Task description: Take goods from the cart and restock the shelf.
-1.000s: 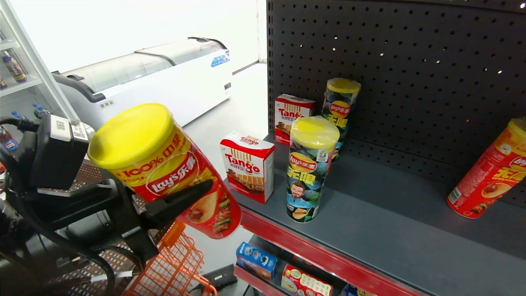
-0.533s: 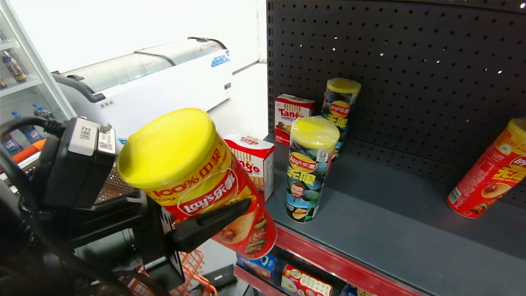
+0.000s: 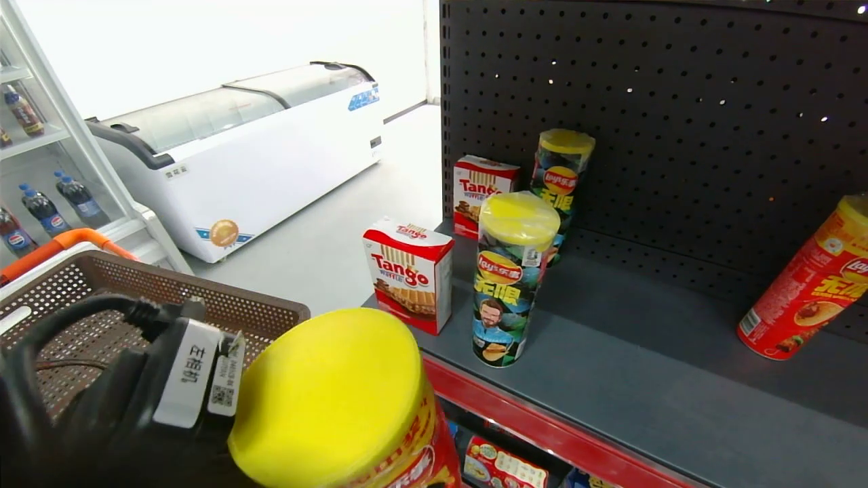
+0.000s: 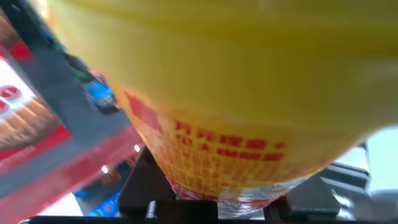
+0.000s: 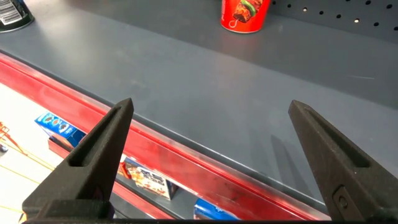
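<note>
Shelf (image 3: 644,379): open stretch between dark can (image 3: 515,278) and standing red can (image 3: 807,278). Left end effector (image 4: 224,196) clamps near can (image 3: 339,400) low, beside red lip (image 3: 542,434). Right end effector (image 5: 211,107) spread wide over shelf.

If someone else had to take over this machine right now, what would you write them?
Left gripper: shut on a red chip can with a yellow lid, held between the cart basket and the shelf.
Right gripper: open, empty, above the shelf's front edge.
Done: two dark chip cans and two wafer boxes stand on the shelf; another red can stands in front of its back panel.
Left: set the held can on the shelf's bare middle, then probably return to the cart.
</note>
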Robot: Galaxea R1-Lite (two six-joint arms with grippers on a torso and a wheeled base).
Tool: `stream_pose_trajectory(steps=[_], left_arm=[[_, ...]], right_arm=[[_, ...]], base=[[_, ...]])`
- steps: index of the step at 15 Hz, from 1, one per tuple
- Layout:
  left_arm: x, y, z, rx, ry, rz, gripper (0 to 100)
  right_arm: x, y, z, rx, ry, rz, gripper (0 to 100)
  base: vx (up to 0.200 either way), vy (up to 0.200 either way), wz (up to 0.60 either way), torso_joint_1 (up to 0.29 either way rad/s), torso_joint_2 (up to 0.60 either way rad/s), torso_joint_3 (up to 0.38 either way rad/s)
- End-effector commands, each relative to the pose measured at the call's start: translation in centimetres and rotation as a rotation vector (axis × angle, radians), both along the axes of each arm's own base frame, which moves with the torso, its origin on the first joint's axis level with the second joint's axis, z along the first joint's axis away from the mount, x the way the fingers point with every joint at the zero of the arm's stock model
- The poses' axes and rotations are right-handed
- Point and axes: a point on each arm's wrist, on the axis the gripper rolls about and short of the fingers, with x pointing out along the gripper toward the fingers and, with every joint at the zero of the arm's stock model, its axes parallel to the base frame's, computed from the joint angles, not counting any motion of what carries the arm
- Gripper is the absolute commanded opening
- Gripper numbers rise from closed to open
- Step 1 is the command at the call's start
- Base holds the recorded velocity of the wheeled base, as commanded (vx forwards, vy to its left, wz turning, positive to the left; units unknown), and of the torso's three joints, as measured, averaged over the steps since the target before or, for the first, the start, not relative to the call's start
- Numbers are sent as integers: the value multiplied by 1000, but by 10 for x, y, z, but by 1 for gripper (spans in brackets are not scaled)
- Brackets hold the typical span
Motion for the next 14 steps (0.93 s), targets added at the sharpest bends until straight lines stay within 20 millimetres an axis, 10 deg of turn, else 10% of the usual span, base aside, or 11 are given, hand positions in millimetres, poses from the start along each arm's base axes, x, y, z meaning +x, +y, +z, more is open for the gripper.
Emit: stream_pose_trajectory(steps=[1,6,14], left_arm=[[-9,7,8,-33,-28,-12,0],[-9,7,7,-31,-26,-12,0],[-9,8,4,-21,-19,-12,0]], right_arm=[[0,0,0,0,0,0,100],[0,0,0,0,0,0,100],[0,0,0,0,1,0,100]], base=[[0,0,0,0,0,0],[0,0,0,0,0,0],[0,0,-600,4,3,2]])
